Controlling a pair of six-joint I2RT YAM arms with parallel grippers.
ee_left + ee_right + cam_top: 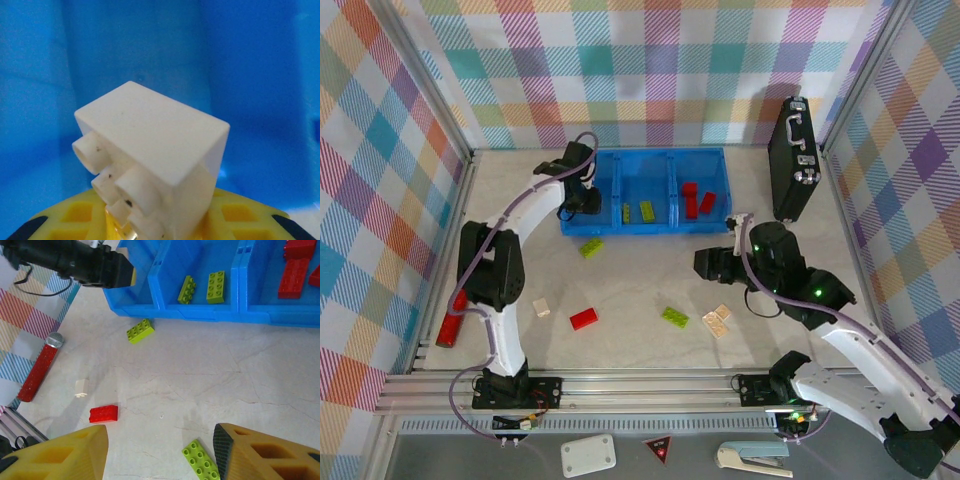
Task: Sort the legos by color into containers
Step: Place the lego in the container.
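- Surface: pale marbled tabletop [640,280]. Pastel plaid cloth walls [650,70] close it in on three sides, with an aluminium rail [640,385] along the near edge.
- Blue bin [650,228] sits at the far side of the table. A black case [792,160] stands upright just to its right.
- A red glitter stick [452,318] lies at the table's left edge.
- Middle compartment [650,178] holds two lime bricks [646,210]. Right compartment [708,172] holds red bricks [690,194].
- Loose on the table: a stray lime brick [591,247] just in front of the bin, a small beige brick [541,307], a red single brick [584,319], a front lime brick [674,317], and a beige pair [717,320] beside it.
- Left gripper [582,202] hangs over the left compartment [608,178]. Its jaws are closed on a held beige brick [155,150].
- In the left wrist view the held brick fills the space between the yellow fingers [80,215], studs facing left, with blue bin wall behind it.
- Right gripper [160,445] is over the near table with its jaws part open and nothing in them.
- In the right wrist view the front lime brick lies flat on the table, well below the jaws.
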